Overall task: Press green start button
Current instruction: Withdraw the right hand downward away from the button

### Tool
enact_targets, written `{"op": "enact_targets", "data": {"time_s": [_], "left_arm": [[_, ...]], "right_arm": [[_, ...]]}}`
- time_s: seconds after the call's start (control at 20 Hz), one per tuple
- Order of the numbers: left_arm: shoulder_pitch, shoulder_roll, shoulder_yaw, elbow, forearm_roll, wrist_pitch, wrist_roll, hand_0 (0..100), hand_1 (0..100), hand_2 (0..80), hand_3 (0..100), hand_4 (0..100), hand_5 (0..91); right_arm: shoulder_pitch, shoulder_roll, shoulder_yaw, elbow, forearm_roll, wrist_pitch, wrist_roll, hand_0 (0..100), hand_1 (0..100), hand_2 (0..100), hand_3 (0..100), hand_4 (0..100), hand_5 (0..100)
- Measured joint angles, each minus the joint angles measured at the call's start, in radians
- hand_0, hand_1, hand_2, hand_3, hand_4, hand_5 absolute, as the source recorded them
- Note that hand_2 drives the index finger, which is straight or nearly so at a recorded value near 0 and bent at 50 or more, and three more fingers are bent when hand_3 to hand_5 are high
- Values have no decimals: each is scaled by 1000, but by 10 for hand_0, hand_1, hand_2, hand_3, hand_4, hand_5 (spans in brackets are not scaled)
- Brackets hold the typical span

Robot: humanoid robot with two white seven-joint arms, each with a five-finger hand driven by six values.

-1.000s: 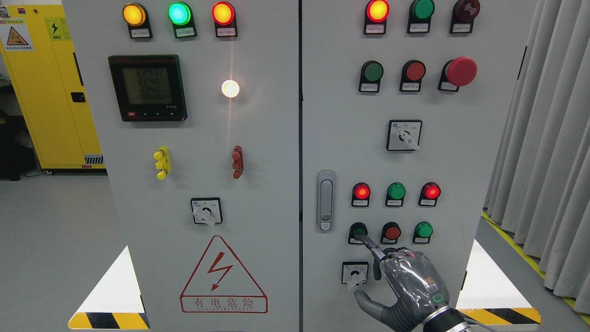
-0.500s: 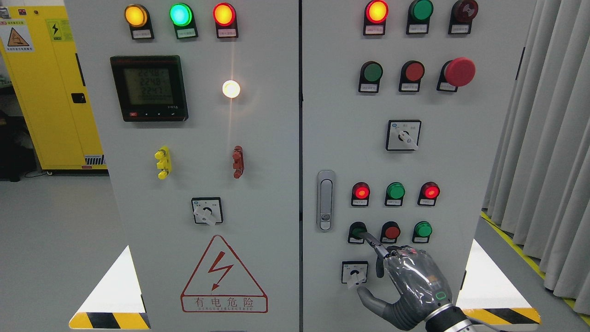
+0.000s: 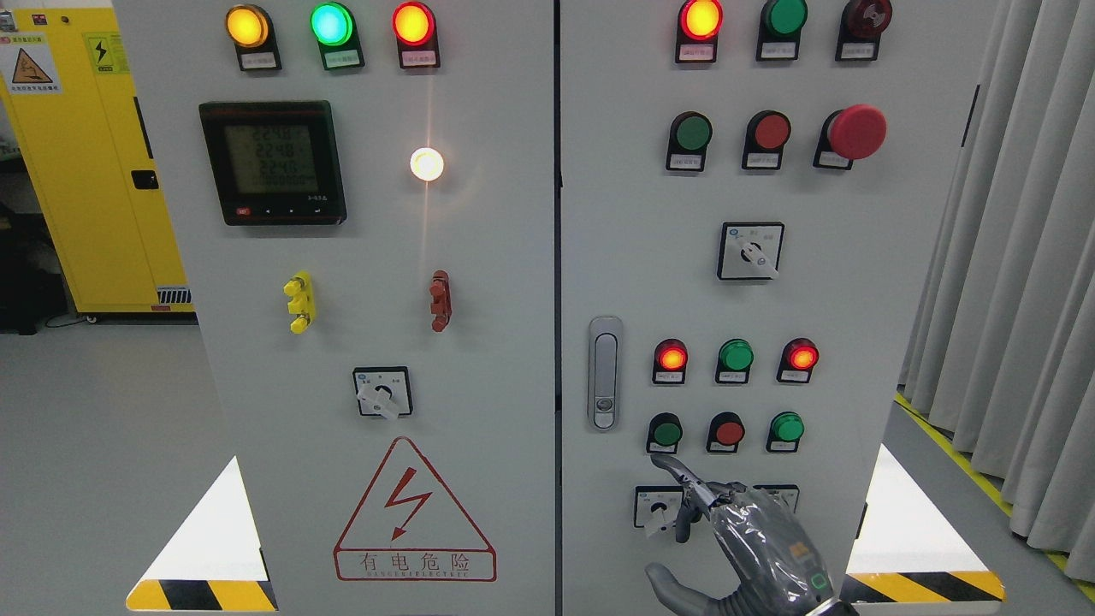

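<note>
Our right hand (image 3: 753, 539) comes up from the lower right edge of the view, in front of the right door of the grey cabinet (image 3: 855, 282). Its index finger (image 3: 680, 475) is stretched out and points up and to the left, the thumb sticks out low to the left, and the other fingers are curled in; we grasp nothing. The fingertip sits just below the green start button (image 3: 665, 433), with a small gap showing between them.

That button is the leftmost in the lowest row of three on the right door, with a red button (image 3: 728, 432) and a brighter green button (image 3: 785, 427) to its right. Our finger crosses in front of a small rotary switch (image 3: 657, 508) under the row. To the left of the buttons stands the door latch (image 3: 605, 373). Above the row we see three lamps, red, green and red.

On the left door, a red warning triangle (image 3: 414, 510) with a lightning bolt bears the words 有电危险. The meter (image 3: 274, 162) higher up shows digits too blurred for us to read surely.
</note>
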State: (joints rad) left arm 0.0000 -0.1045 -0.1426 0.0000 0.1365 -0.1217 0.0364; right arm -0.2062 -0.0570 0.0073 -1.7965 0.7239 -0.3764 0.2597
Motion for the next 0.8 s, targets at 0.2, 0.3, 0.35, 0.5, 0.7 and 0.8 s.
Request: {"op": "enact_targets", "data": {"time_s": [0.2,0.3,0.35,0.5,0.7,0.8], "left_arm": [[0,0,0,0,0,0,0,120,556,0,0,0,0],[0,0,0,0,0,0,0,120,556,0,0,0,0],[0,0,0,0,0,0,0,120,556,0,0,0,0],[0,0,0,0,0,0,0,120,556,0,0,0,0],[0,0,0,0,0,0,0,120,556,0,0,0,0],[0,0,0,0,0,0,0,120,556,0,0,0,0]], "right_arm": [[41,10,3,-18,-230,48,9,356,601,0,132,201,92],[68,18,8,-34,-340,114,30,364,601,0,99,176,62],[82,21,10,-44,-399,150,42,373,600,0,60,153,32],[132,30,15,-74,-534,210,59,416,585,0,24,122,0],[170,38,21,-106,-631,229,103,456,564,0,0,84,0],[184,41,23,-121,-659,230,125,460,556,0,0,73,0]]}}
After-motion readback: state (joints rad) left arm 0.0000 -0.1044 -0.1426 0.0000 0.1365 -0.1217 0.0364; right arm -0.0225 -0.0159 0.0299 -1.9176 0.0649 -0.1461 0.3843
